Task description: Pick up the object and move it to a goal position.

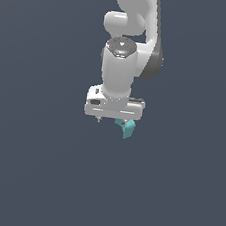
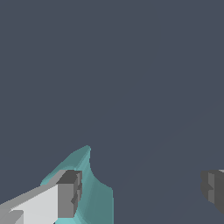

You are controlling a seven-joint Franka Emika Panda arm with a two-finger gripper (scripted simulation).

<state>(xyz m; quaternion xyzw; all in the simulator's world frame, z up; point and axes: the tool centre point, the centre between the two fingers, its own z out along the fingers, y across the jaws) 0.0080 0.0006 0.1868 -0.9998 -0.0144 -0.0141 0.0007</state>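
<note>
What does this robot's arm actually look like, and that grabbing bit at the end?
The arm is smooth, glossy white, built from rounded tube-like segments with dark grey bands at the joints. One joint carries a dark round cap with small red marks. The tool hangs from a flat, boxy white block and has two white fingers tipped with squared dark grey pads. No cables show.

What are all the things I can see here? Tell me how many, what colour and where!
block: one, teal, just under the gripper in the exterior view; in the wrist view it sits beside one finger, not centred between the two.
floor: one, dark grey-blue, plain, all around.
arm: one, white with dark grey parts, reaching down from the top of the exterior view.
gripper: one, white with dark grey fingers, jaws wide apart, low over the block.
</note>
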